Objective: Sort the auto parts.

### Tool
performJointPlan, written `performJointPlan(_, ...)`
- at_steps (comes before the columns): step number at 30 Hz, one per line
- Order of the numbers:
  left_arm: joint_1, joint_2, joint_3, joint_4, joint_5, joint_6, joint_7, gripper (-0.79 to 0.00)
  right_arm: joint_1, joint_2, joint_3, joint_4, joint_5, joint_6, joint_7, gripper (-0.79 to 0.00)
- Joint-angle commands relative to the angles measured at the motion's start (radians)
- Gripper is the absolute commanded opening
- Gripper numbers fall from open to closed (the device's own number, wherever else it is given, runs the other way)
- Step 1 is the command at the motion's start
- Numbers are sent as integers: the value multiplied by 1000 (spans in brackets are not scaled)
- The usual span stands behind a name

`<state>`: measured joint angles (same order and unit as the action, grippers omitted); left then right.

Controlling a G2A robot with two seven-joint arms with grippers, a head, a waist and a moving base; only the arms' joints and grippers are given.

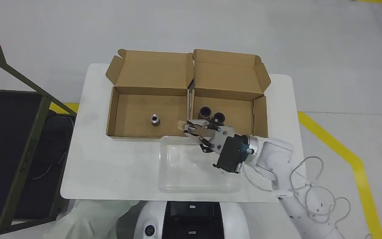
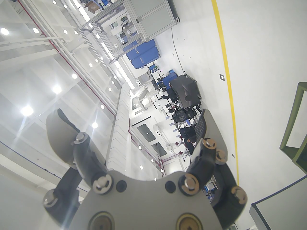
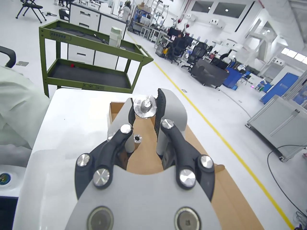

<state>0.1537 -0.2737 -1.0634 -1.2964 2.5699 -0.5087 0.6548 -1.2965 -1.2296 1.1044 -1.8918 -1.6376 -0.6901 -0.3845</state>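
White table, two open cardboard boxes side by side along its far half, flaps up. Left box holds one small silver part on its floor. Right box holds two dark round parts, close together in its left half. Clear plastic tray sits on the near side of the table, just in front of where the boxes meet. Right gripper hangs above the tray's far edge at the boxes' near walls, jaws clamped on a silver flanged metal part. Left gripper is off the table, pointed out at the room, fingers spread wide with nothing between them.
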Motion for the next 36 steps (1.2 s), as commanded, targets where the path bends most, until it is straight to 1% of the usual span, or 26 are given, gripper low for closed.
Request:
performJointPlan(1, 0, 0, 0, 0, 0, 0, 0, 0, -6, 3, 5, -6, -15, 12, -34, -785)
performJointPlan(9, 0, 0, 0, 0, 0, 0, 0, 0, -36, 13, 36, -21, -31, 65, -196, -785)
performJointPlan(15, 0, 0, 0, 0, 0, 0, 0, 0, -42, 20, 53, -12, -10, 56, -296, -785)
performJointPlan(19, 0, 0, 0, 0, 0, 0, 0, 0, -33, 23, 55, 1, -8, 49, -329, -785)
performJointPlan(23, 0, 0, 0, 0, 0, 0, 0, 0, -20, 24, 55, 21, 12, 39, -319, -785)
performJointPlan(27, 0, 0, 0, 0, 0, 0, 0, 0, 10, 23, 43, 55, 36, 24, -277, -785)
performJointPlan(36, 0, 0, 0, 0, 0, 0, 0, 0, 106, 5, -52, 158, 85, 10, -155, -785)
